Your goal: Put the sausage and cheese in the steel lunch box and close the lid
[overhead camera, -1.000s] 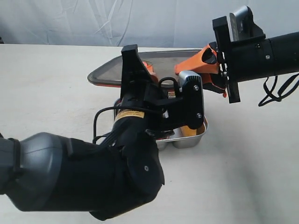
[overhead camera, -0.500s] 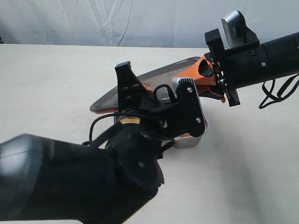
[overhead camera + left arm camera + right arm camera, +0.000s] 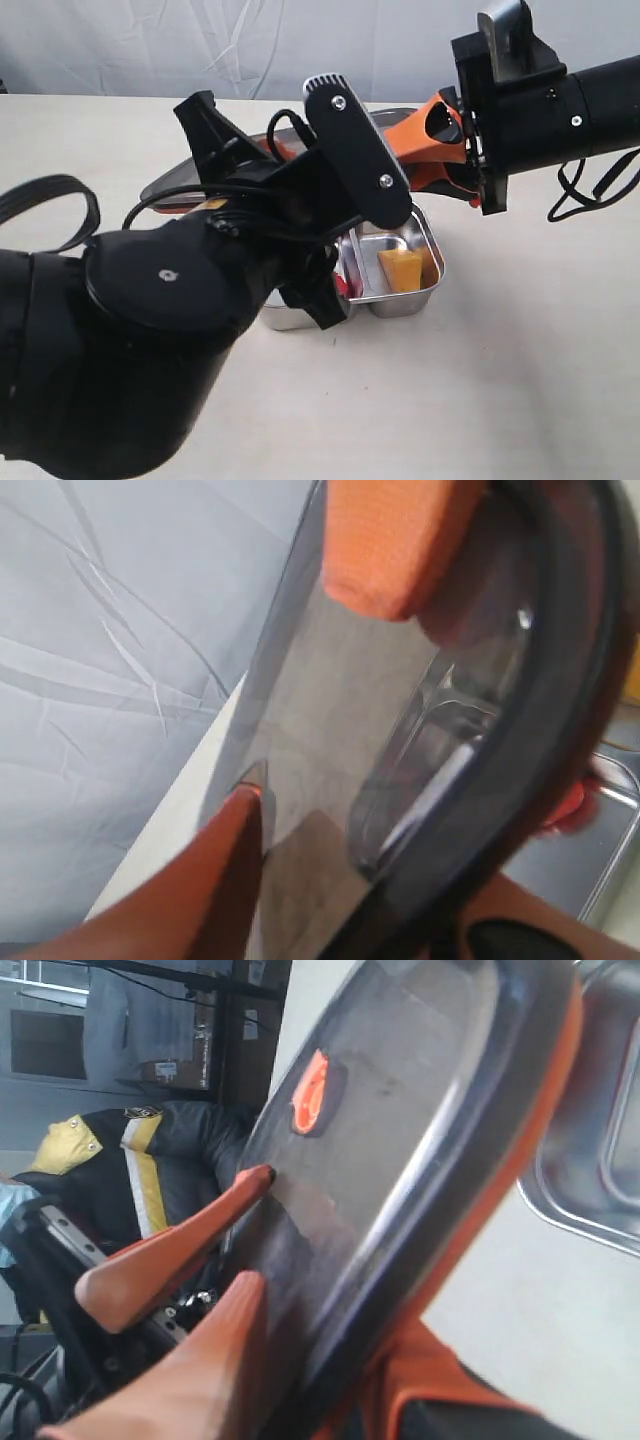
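The dark translucent lid hangs tilted above the steel lunch box. My right gripper is shut on the lid's right end; in the right wrist view its fingers clamp the rim, with the orange valve beyond. My left gripper stands open around the lid's other end, fingers wide apart on either side of the rim. The cheese lies in the box's right compartment. A red bit of the sausage shows beside it, and again under the lid's rim.
My bulky black left arm fills the front left of the exterior view and hides the box's left half. Beige tabletop lies around the box. A white cloth backdrop hangs behind.
The left arm has swung up and leftward, uncovering the box and the cheese. The lid has shifted left. The left jaws have widened.
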Available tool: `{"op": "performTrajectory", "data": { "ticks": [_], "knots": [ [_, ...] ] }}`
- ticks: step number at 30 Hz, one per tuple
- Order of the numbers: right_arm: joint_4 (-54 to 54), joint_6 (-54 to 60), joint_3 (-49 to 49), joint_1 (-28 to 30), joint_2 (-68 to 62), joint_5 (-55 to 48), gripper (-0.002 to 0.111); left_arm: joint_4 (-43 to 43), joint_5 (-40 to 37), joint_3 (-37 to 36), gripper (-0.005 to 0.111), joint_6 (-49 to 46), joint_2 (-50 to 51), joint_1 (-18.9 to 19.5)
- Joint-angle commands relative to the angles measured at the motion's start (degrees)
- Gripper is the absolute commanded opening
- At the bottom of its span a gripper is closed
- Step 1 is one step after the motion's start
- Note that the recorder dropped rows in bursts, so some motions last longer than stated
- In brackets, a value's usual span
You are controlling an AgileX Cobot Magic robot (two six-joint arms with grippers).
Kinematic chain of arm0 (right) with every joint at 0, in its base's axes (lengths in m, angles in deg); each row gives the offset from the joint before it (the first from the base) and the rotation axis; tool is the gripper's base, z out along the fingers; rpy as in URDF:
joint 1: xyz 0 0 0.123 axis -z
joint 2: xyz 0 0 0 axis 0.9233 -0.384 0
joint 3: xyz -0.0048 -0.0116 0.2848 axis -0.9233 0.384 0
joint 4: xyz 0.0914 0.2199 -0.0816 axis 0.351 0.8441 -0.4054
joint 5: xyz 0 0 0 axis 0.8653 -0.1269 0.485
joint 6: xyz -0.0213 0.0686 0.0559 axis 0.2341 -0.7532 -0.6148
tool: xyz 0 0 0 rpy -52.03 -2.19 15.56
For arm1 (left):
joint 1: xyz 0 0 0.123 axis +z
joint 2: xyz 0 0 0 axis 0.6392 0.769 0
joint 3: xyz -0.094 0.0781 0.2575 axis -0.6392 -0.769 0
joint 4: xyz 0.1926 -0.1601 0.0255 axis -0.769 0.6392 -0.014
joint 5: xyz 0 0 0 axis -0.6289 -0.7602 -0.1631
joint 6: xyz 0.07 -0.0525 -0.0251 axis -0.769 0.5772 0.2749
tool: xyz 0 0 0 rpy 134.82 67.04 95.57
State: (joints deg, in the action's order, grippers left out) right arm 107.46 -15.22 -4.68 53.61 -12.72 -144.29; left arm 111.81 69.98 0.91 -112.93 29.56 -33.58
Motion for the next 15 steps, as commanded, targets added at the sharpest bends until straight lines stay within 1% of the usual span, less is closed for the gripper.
{"op": "performTrajectory", "data": {
  "ticks": [1, 5, 7, 15],
  "knots": [
    [-12.59, 4.79, 0.88, 1.16, -1.09, 9.07, -0.001, -2.47, 5.68, 0.59, 0.044, 1.06, -1.82, 0.71],
    [-12.59, 5.01, 0.88, 1.16, -1.09, 10.75, -0.001, -2.47, 7.05, -0.52, 0.052, 0.92, -1.72, 0.71],
    [-12.59, 5.46, 0.61, 1.16, -1.09, 11.27, -0.001, -2.47, 7.21, -1.90, 0.053, 1.08, -1.72, 0.71],
    [-14.69, 5.59, -4.85, 1.16, -1.09, 9.66, -0.001, -2.47, 11.66, -8.44, 0.053, 3.10, -1.72, 0.71]
  ]
}}
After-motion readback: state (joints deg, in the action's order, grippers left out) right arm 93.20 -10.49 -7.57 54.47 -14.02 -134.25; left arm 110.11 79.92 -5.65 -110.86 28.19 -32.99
